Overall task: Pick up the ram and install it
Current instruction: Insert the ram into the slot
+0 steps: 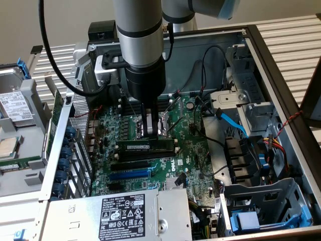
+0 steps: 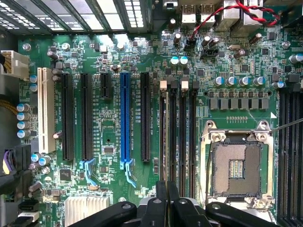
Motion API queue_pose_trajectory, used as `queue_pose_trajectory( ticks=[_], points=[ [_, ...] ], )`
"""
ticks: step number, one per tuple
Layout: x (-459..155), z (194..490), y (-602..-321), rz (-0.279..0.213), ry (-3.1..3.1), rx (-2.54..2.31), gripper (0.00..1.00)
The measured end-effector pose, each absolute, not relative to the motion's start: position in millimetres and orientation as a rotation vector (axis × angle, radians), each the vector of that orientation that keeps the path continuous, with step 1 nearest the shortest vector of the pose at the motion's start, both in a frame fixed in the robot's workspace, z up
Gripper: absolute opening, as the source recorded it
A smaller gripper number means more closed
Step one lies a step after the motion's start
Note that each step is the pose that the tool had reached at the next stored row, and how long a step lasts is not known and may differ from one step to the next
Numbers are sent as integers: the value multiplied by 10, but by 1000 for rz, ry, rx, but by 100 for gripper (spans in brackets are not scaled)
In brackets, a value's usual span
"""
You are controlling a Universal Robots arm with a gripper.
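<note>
The ram (image 1: pixel 145 146), a long dark stick with a small white label, stands on edge in a memory slot of the green motherboard (image 1: pixel 193 153), between the processor socket and the black expansion slots. My gripper (image 1: pixel 149 134) comes straight down onto the middle of its top edge and is shut on it. In the wrist view the gripper (image 2: pixel 166 189) has its black fingers pressed close together. The ram's thin edge (image 2: pixel 165 142) runs away from them along the outermost of the black memory slots (image 2: pixel 182 137).
The open processor socket (image 2: pixel 235 168) lies just beside the memory slots. A long blue expansion slot (image 2: pixel 125 116) and black slots sit on the other side. The power supply (image 1: pixel 123 213) fills the case front. Drive cages and cables (image 1: pixel 261 165) crowd the exterior view's right.
</note>
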State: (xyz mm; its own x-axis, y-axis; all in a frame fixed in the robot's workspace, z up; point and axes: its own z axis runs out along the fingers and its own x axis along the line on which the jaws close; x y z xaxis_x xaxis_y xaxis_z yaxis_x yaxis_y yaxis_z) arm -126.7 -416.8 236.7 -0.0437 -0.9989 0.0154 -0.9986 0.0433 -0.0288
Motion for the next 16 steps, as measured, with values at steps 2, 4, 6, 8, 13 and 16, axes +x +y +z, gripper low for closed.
queue_pose_trajectory(
  ticks=[2, 4, 6, 8, 13, 16],
  points=[
    [-1267, 2364, -4169, -49, 2263, -2166, 13],
    [-1267, 2359, -4168, -50, 2262, -2166, 13],
    [-1267, 2358, -4168, -51, 2262, -2166, 13],
    [-1267, 2358, -4168, -51, 2262, -2165, 13],
    [-1267, 2357, -4168, -51, 2262, -2165, 13],
    [-1267, 2358, -4168, -51, 2262, -2165, 13]
  ],
)
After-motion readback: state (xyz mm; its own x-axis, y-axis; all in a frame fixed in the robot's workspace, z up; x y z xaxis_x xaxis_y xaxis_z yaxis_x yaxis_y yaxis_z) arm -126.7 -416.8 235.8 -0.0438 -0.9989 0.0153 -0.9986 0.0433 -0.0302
